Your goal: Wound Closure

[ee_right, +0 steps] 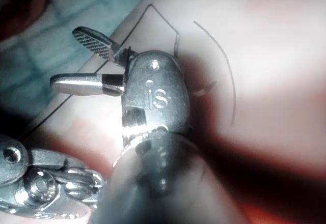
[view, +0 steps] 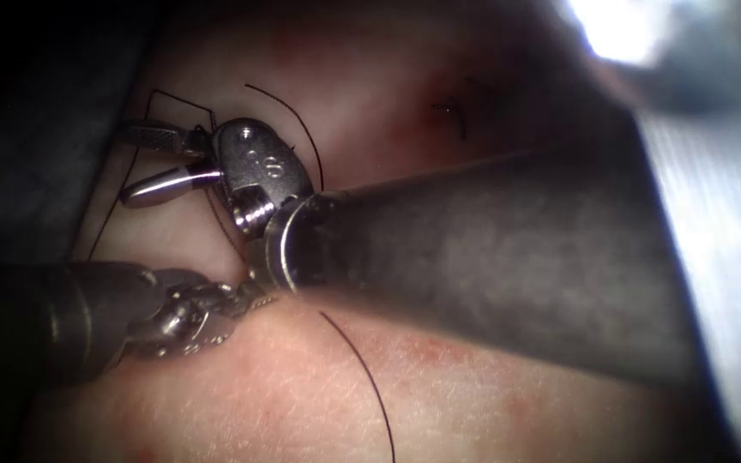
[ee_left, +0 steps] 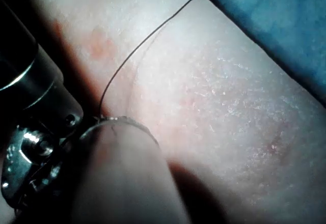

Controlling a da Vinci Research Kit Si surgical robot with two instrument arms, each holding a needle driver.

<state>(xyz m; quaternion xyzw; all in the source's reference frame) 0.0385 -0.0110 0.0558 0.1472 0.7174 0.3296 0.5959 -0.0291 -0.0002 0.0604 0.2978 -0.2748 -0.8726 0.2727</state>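
My right tool (view: 130, 163) reaches in from the right over the pale tissue (view: 319, 403). Its jaws point left, stand open and hold nothing, as the right wrist view (ee_right: 66, 58) confirms. Dark thread (view: 298, 129) arcs over the tissue behind its wrist, and another strand bends past the base of the jaws. My left tool (view: 233, 304) comes in from the lower left. Its tip is tucked under the right tool's shaft (view: 490, 249), so what it holds is hidden. In the left wrist view a thread (ee_left: 142, 46) runs down to that tip.
A dark stitch (view: 452, 111) with short thread ends sits on the tissue at the upper right. A loose strand (view: 370, 377) curves across the near tissue. Reddish patches (view: 426, 347) mark the surface. Blue cloth (ee_left: 285, 25) borders the tissue.
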